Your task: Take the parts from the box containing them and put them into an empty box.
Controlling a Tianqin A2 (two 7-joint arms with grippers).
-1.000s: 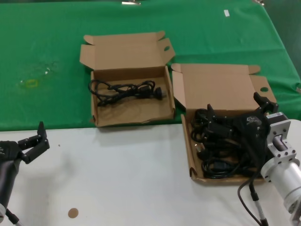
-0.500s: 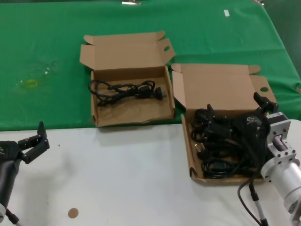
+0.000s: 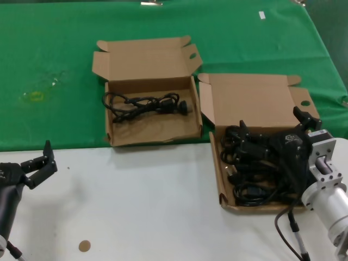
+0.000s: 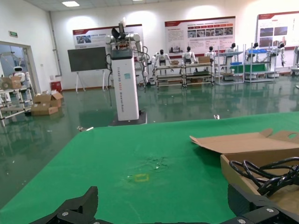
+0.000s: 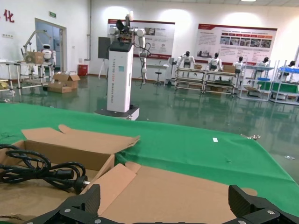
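From the head camera, the right gripper [image 3: 272,136] hangs over the near box [image 3: 219,179], its jaws spread above a tangled heap of black power cables [image 3: 250,174]. The farther box [image 3: 115,136], on the green cloth [image 3: 54,65], holds a single coiled cable [image 3: 144,104]. The left gripper [image 3: 39,163] waits over the white worktop [image 3: 136,206], jaws spread. The left wrist camera shows that gripper's spread jaws before the green cloth [image 4: 140,163] and the farther box [image 4: 233,170]. The right wrist camera shows spread jaws over the near box's lid [image 5: 163,196], the single cable [image 5: 42,170] beyond.
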